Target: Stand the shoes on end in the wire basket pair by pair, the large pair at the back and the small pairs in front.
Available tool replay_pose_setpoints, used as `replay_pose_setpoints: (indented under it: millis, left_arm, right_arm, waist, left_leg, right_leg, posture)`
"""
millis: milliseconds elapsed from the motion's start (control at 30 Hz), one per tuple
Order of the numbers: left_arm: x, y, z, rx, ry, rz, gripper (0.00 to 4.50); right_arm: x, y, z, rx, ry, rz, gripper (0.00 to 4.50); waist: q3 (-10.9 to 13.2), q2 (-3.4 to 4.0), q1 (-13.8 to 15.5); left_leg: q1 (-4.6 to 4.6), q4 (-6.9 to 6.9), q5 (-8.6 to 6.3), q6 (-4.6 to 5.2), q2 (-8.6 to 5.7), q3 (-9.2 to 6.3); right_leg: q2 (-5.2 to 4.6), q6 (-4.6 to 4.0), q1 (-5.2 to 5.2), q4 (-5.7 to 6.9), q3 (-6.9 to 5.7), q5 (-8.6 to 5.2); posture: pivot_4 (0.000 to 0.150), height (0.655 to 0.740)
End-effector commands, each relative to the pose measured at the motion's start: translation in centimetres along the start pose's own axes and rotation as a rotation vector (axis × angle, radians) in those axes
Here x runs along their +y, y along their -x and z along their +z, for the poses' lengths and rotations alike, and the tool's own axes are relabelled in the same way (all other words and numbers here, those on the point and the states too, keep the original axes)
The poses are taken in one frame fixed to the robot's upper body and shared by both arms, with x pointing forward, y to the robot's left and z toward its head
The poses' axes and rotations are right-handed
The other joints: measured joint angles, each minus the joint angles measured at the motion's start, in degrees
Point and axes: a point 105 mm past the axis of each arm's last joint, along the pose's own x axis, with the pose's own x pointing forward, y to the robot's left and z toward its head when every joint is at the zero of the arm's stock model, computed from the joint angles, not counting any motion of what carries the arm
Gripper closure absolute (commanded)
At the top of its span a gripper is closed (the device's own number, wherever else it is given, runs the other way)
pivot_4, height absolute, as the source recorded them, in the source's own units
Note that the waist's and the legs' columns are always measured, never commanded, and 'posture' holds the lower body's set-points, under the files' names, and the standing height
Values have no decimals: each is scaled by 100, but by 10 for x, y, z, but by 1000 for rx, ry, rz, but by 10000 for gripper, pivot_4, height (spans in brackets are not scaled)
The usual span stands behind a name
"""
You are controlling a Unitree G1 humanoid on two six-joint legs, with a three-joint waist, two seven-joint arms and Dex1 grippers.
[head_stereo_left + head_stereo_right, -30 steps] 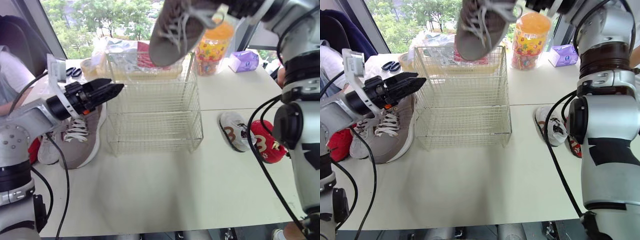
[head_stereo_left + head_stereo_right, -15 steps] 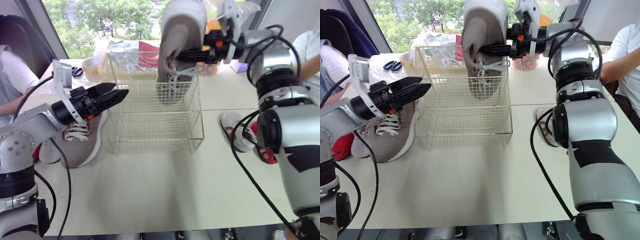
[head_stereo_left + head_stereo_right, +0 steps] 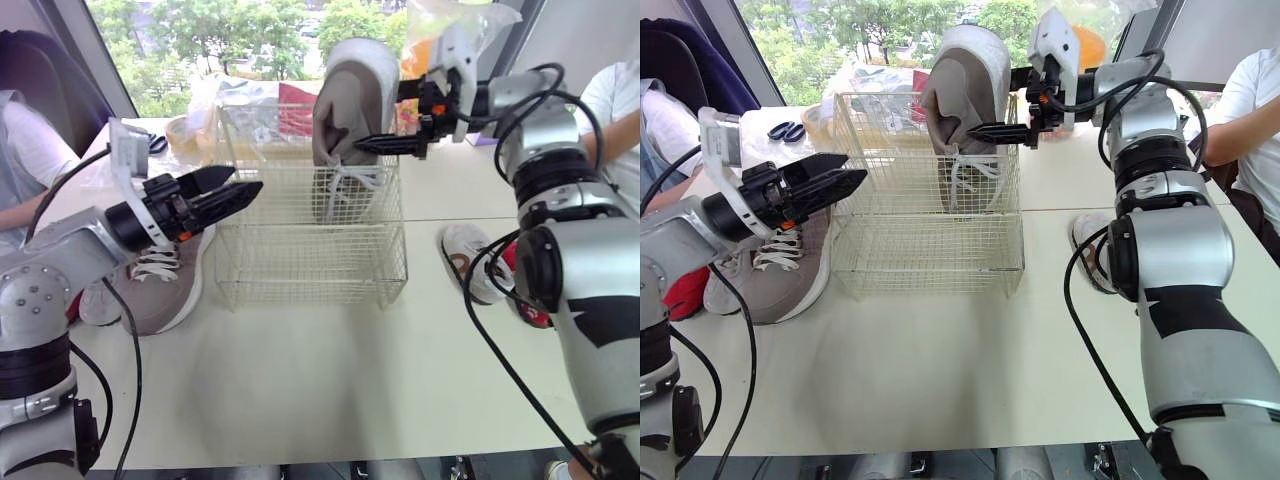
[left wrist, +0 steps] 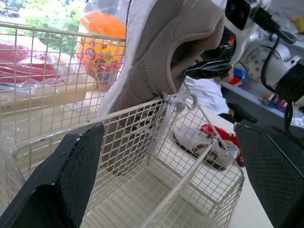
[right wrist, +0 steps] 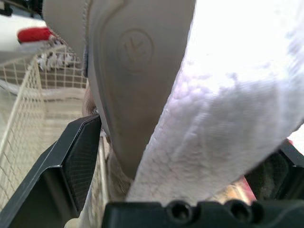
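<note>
A large grey shoe (image 3: 350,110) stands toe down in the back right of the wire basket (image 3: 310,262), its heel rising above the rim and its laces hanging over the wires. My right gripper (image 3: 385,118) is shut on its heel, one finger at the collar and one at the white sole (image 5: 228,109). The matching grey shoe (image 3: 160,280) lies on the table left of the basket. My left gripper (image 3: 245,180) hovers open at the basket's left rim, holding nothing. Right of the basket lie a small white shoe (image 3: 465,260) and a small red shoe (image 3: 535,285).
Another small white shoe (image 3: 95,300) and a red one (image 3: 68,300) lie beside the grey shoe at the left. A plastic bag (image 3: 250,100), an orange jar (image 3: 1085,45) and scissors (image 3: 785,130) sit behind the basket. A person sits on each side.
My right gripper has brought the grey shoe down from above the basket and turned it toe down into the back right. The left gripper has barely moved.
</note>
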Motion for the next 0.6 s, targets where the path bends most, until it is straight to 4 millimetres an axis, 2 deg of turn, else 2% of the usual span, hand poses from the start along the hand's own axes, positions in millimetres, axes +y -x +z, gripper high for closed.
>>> replay_pose_setpoints:
  millis: [33,200,300,433,533,600]
  left_arm:
    - [-5,0,8,-6,-61,0,0]
    - [7,5,19,-23,-125,100,0]
    - [28,9,28,-15,-191,256,0]
    - [66,20,39,71,-271,548,0]
    - [105,45,41,321,-427,901,0]
    - [119,54,45,386,-415,1002,0]
  right_arm:
    - [-12,24,34,-26,145,-57,557]
    - [-14,53,46,-17,196,-90,557]
    - [-8,66,46,25,223,-77,557]
    - [22,72,48,59,226,30,557]
    - [58,61,53,81,272,148,557]
    - [74,52,57,73,293,189,557]
  waist:
    - [0,0,0]
    - [1,1,0]
    - [1,0,7]
    - [1,0,14]
    - [2,1,20]
    - [5,6,-1]
  left_leg:
    - [0,0,0,0,0,0]
    - [0,0,-3,5,0,-1]
    - [1,0,-4,7,0,-2]
    - [7,5,-5,8,0,-6]
    - [7,5,-4,7,0,-11]
    - [9,3,-4,7,0,-10]
  right_leg:
    - [0,0,0,0,0,0]
    - [0,0,0,0,0,0]
    - [0,0,2,0,-1,0]
    - [1,0,9,4,-5,0]
    - [2,1,8,8,-10,1]
    - [4,1,6,12,-9,0]
  posture:
    - [1500,7400]
    - [1500,7400]
    - [1500,7400]
    - [1500,7400]
    - [1500,7400]
    - [1500,7400]
